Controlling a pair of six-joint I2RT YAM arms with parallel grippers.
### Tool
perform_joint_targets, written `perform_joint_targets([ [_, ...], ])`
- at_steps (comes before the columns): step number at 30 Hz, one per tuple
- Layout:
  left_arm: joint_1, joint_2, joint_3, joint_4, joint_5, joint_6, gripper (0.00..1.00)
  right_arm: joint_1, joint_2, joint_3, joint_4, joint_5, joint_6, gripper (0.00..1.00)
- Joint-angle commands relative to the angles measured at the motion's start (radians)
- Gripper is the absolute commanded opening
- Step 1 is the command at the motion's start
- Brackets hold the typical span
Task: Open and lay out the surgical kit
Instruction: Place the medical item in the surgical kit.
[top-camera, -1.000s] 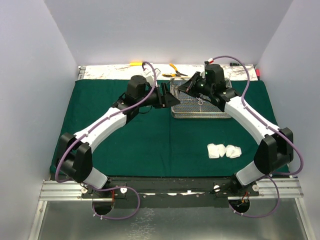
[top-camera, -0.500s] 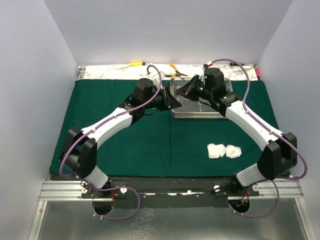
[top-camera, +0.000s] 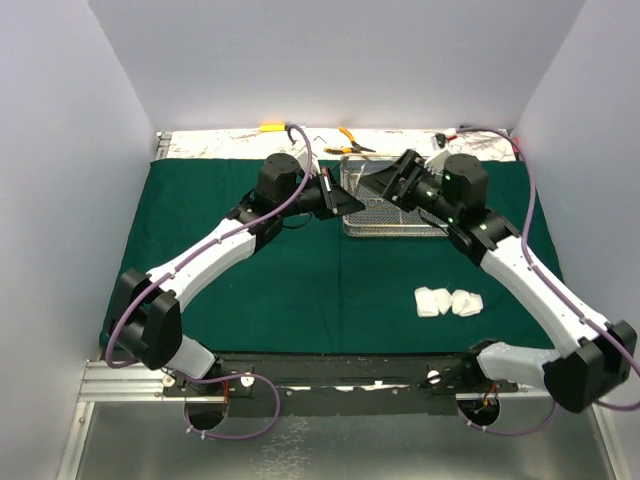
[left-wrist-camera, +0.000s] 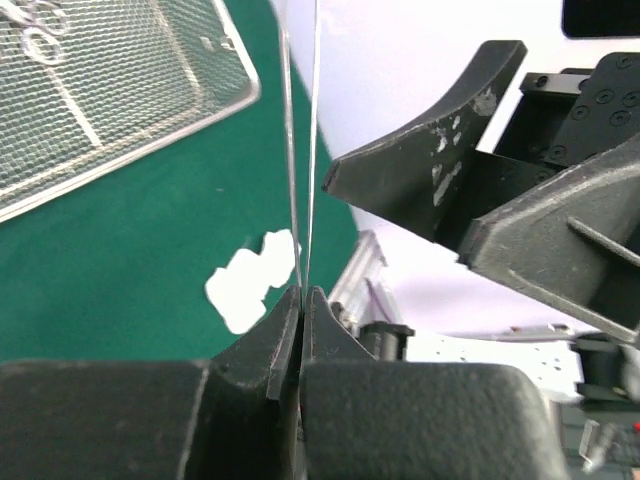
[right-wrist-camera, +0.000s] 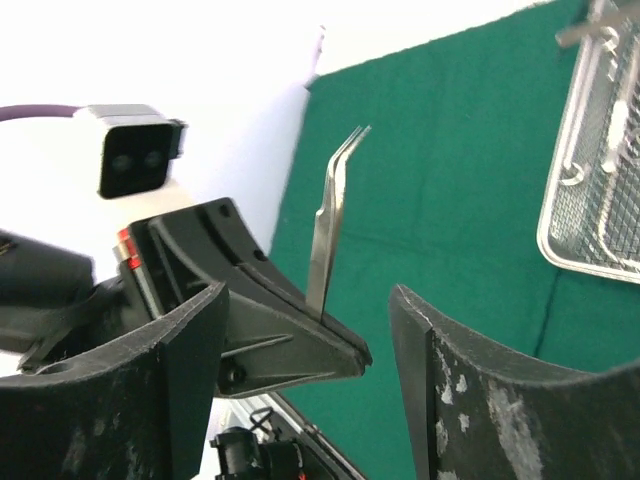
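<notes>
Surgical kit laid open on a table: the dark green cloth (top-camera: 300, 290) is spread flat. A rectangular wire-mesh steel tray (top-camera: 390, 215) sits at its far centre with silver scissor-like clamps (left-wrist-camera: 40, 40) inside, and soft white gauze rolls (top-camera: 448, 301) lie near right. The left gripper (left-wrist-camera: 302, 300), fingers pressed together, pinches thin, bent-tipped steel tweezers (right-wrist-camera: 325, 235) by one end, in the air over the left end of the tray. The right gripper (top-camera: 392, 178) is spread wide beside them, touching nothing. The smooth, narrow metal offers little grip, so the tweezers could pivot or slip free during a handover. The hard black fingers, so close together, could also knock each other.
</notes>
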Motion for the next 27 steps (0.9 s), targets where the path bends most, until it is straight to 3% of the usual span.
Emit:
perform_joint_targets([
  [1,-0.007,-0.066,0.019,0.140,0.149,-0.121,0.00,0.008,-0.103,-0.078,0.228,-0.071,0.027,0.70],
  [7,-0.006,-0.111,0.024,0.272,0.219,-0.229,0.00,0.008,-0.123,-0.075,0.286,-0.111,0.054,0.69],
  [15,-0.006,-0.145,0.021,0.376,0.246,-0.294,0.00,0.008,-0.065,-0.019,0.344,-0.245,0.050,0.43],
  [21,-0.007,-0.153,0.004,0.385,0.253,-0.309,0.00,0.008,-0.053,-0.018,0.408,-0.297,0.069,0.36],
  [27,-0.006,-0.156,-0.006,0.391,0.246,-0.300,0.00,0.008,-0.039,-0.002,0.368,-0.287,0.063,0.02],
])
